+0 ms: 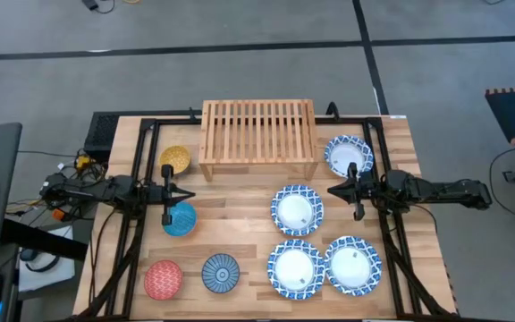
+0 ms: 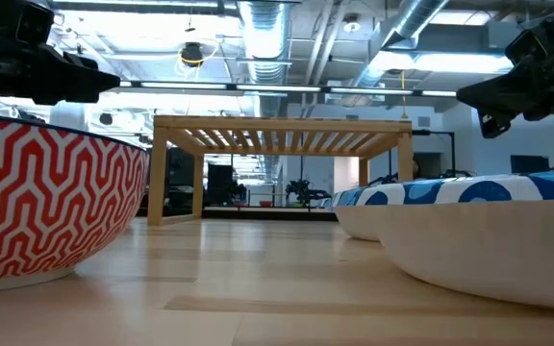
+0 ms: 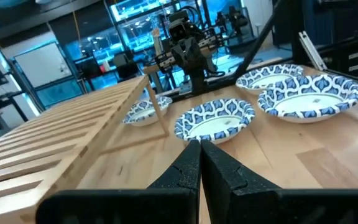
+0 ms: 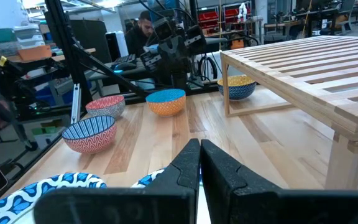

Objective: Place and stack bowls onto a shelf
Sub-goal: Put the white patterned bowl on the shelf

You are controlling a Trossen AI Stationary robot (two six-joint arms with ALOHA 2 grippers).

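Fingers (image 3: pixel 199 163) closed, both arms; plank tabletop (image 1: pixel 249 192), grey floor (image 1: pixel 240 76).

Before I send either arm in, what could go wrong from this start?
1. The four white bowls sit close; the front pair and look nearly rim to rim, so lifting one may nudge its neighbour.
2. The left gripper, shut, hovers by the light blue bowl; it must open before descending or it may strike the rim.
3. The shelf top is slatted and empty; small bowls like the yellow bowl could sit tilted across the bars.
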